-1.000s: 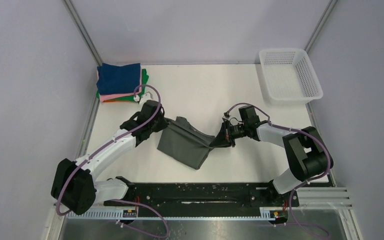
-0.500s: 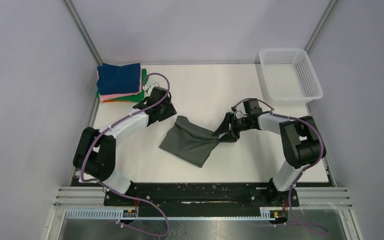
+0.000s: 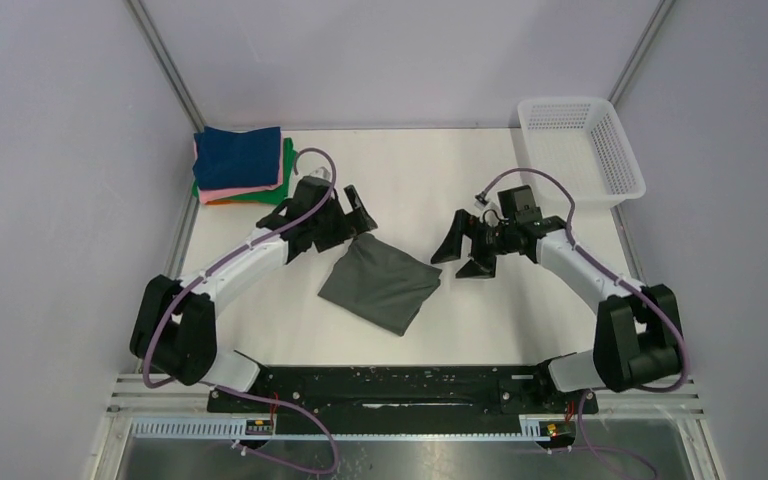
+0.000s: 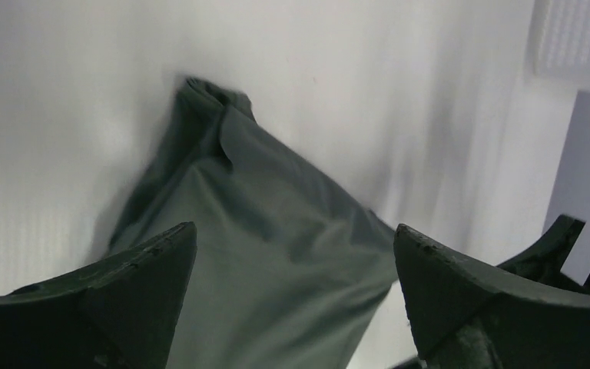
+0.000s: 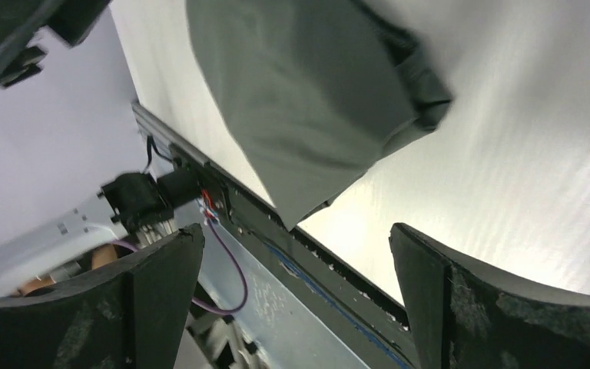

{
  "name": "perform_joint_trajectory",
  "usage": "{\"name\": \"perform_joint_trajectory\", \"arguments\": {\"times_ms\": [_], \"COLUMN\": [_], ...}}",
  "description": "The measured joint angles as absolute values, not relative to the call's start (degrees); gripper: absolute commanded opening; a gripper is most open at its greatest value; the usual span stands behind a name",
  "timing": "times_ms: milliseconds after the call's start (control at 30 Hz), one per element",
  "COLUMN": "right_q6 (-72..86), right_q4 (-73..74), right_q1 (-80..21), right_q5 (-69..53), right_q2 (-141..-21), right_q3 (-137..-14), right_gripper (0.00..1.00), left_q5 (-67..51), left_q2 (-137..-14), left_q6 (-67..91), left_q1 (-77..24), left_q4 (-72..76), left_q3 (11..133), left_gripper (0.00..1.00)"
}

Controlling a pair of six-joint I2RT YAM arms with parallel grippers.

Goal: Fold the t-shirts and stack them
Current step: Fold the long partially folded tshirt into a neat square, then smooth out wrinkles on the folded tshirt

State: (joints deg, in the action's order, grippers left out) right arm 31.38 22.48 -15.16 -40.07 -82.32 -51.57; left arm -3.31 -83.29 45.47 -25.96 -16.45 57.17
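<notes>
Grey shirt (image 3: 380, 287) lies folded near left claw (image 3: 358, 212) and right claw (image 3: 461, 253) (both spread apart); basket (image 3: 575, 150) stands far right.

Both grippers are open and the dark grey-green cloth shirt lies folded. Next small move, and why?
Probably lower the left gripper onto the nearest corner of the dark grey-green folded t-shirt and close on it. It lies flat, held by neither gripper, and the stack of folded shirts, navy blue on top, sits at the far left, on that arm's side.
</notes>
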Motion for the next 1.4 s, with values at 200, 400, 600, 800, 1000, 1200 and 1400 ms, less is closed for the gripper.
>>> {"name": "perform_joint_trajectory", "arguments": {"times_ms": [200, 400, 600, 800, 1000, 1200, 1400], "right_q6": [32.4, 35.5, 33.2, 30.9, 28.3, 27.3, 32.5], "right_q4": [16.8, 9.1, 11.6, 12.9, 17.5, 18.6, 9.2], "right_q1": [-25.7, -29.9, -29.3, -26.2, -24.3, -24.3, -27.3], "right_q5": [-41.4, -42.7, -38.2, -33.6, -30.0, -29.7, -37.7], "right_q2": [-78.9, -87.4, -98.1, -106.0, -108.9, -101.8, -87.8], "right_q3": [-50.1, -51.5, -58.7, -64.9, -69.1, -69.1, -59.3], "right_gripper": [0.99, 1.00, 1.00, 1.00, 1.00, 1.00, 0.99], "left_q5": [-9.0, -9.5, -8.2, -5.1, 1.6, 5.2, 1.5], "left_q2": [-83.0, -91.6, -103.4, -106.0, -102.5, -89.4, -75.7], "left_q6": [46.4, 46.5, 46.5, 47.3, 47.9, 47.8, 47.9], "left_q1": [-29.1, -29.1, -28.7, -27.6, -27.5, -27.3, -28.2], "left_q4": [-14.6, -11.5, -11.0, -12.4, -17.8, -21.5, -17.8], "left_q3": [53.4, 57.4, 64.4, 66.0, 64.9, 60.4, 52.9], "left_gripper": [0.99, 0.99, 0.99, 0.99, 0.99, 0.99, 0.99]}}
